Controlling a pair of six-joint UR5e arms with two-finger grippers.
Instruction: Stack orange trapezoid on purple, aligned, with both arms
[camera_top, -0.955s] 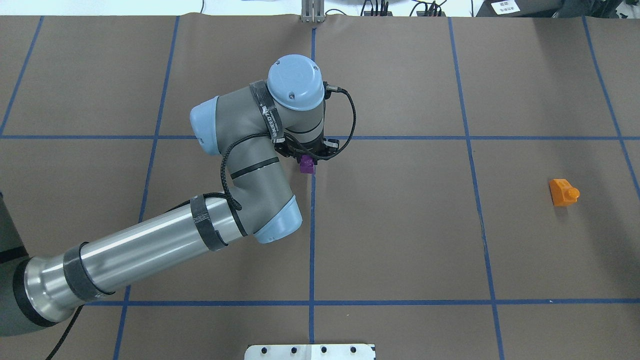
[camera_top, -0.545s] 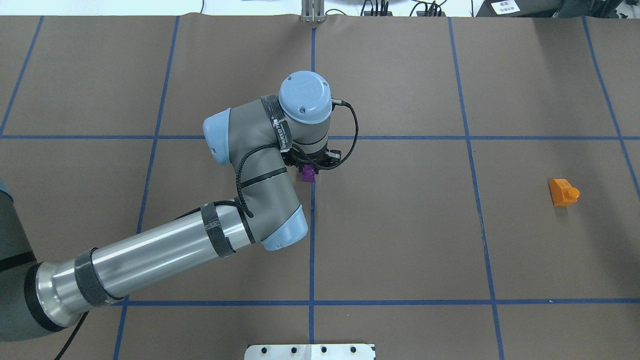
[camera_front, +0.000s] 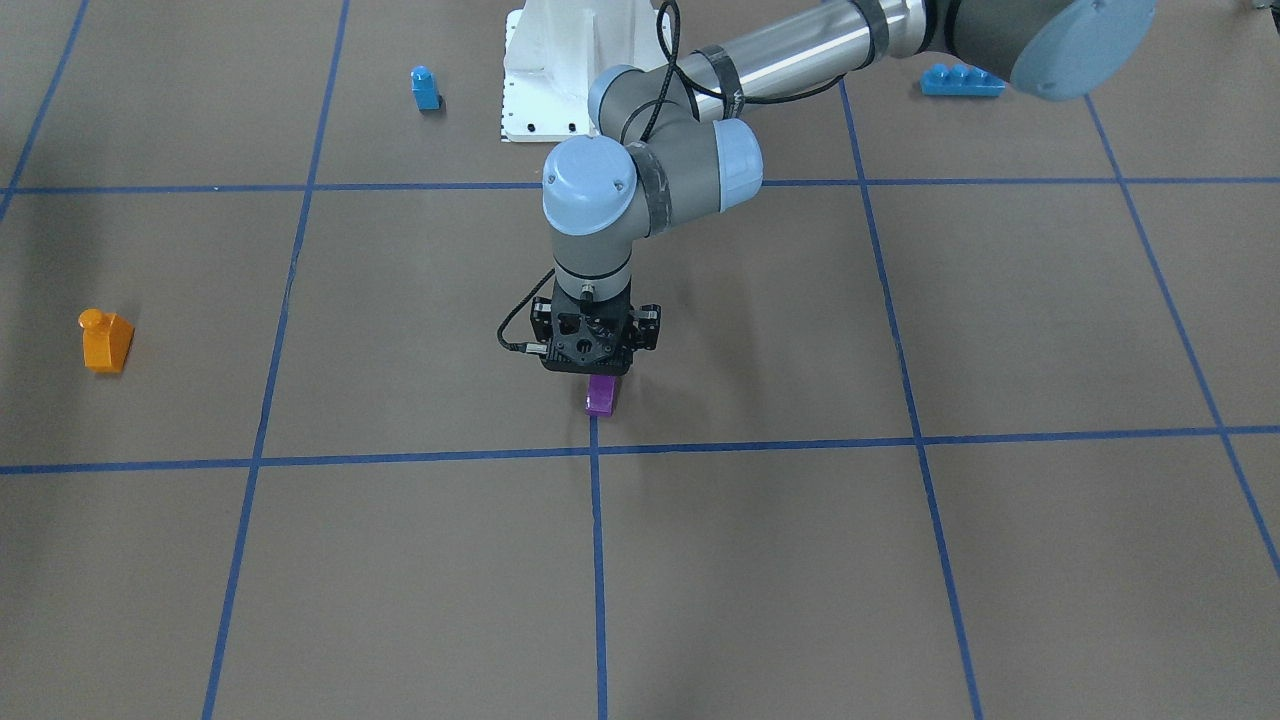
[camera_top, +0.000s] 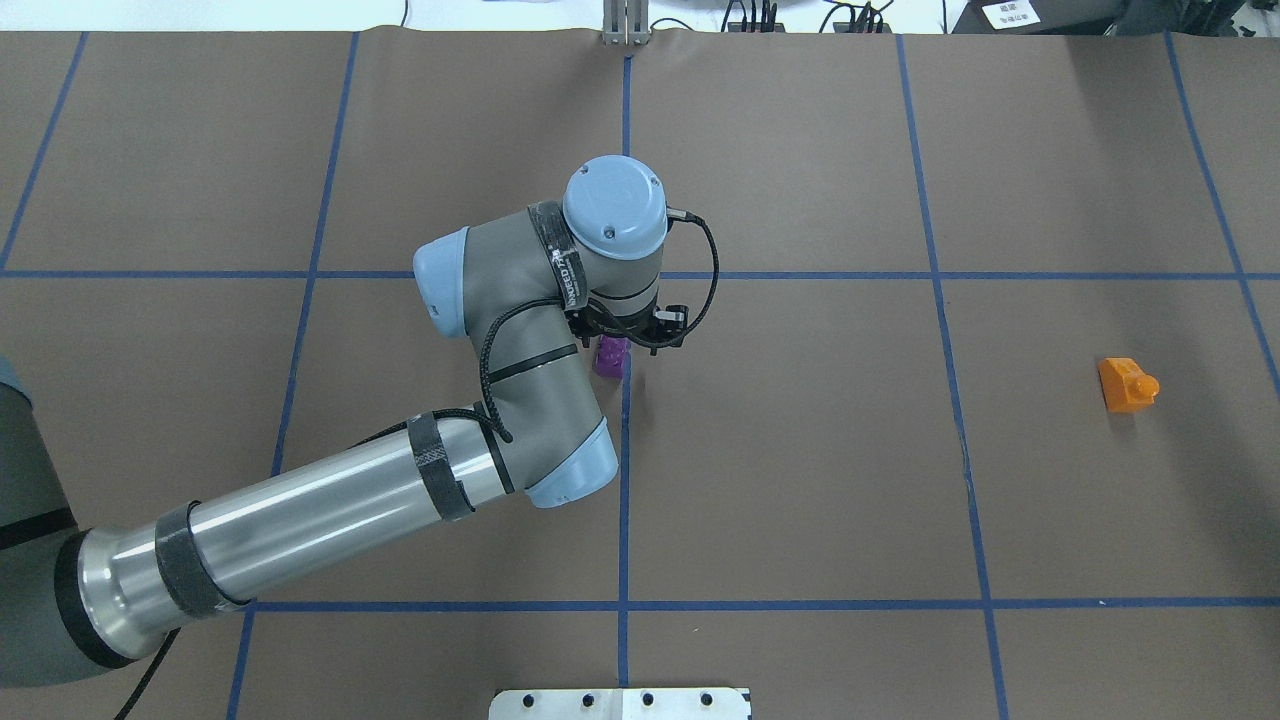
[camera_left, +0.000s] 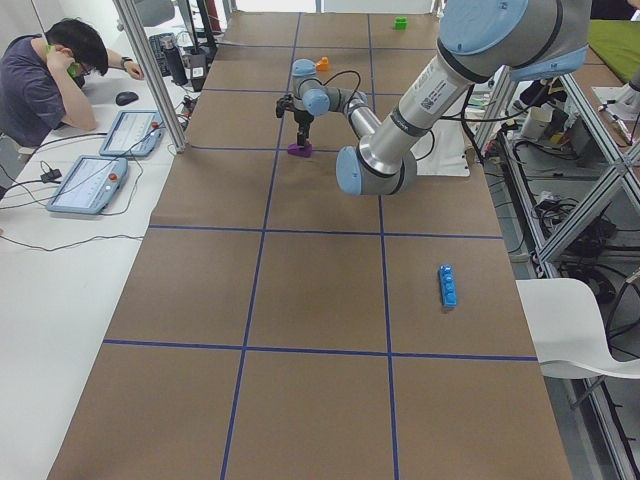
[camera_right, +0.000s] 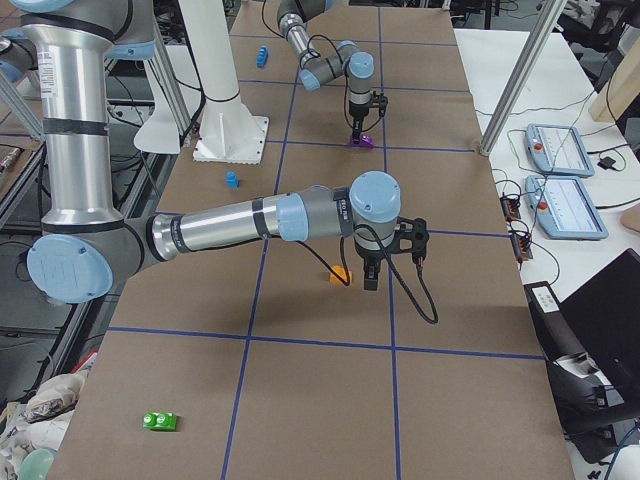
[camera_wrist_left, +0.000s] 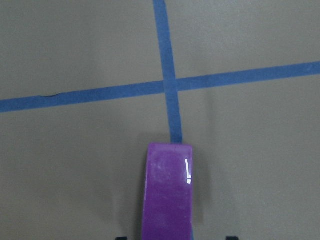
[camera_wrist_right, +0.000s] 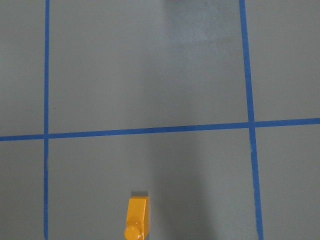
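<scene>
The purple block (camera_front: 601, 395) is being released from my left gripper (camera_front: 598, 376) at the table's middle, beside a blue tape crossing. It also shows in the overhead view (camera_top: 611, 356) and fills the bottom of the left wrist view (camera_wrist_left: 167, 197). It sits at or just above the table; I cannot tell which. The orange trapezoid (camera_top: 1127, 385) lies alone on the right side, stud pointing sideways, also in the front view (camera_front: 105, 341) and the right wrist view (camera_wrist_right: 137, 217). My right gripper (camera_right: 370, 284) shows only in the exterior right view, beside the orange trapezoid (camera_right: 341, 274); it is open.
A small blue single-stud block (camera_front: 425, 88) and a long blue brick (camera_front: 962, 80) lie near the robot's white base plate (camera_front: 560, 70). A green block (camera_right: 159, 421) lies at the near right end. An operator (camera_left: 45, 80) sits beside the table.
My left arm has moved toward the robot's side and slightly right, carrying the purple block lower toward the table. The orange trapezoid has not moved.
</scene>
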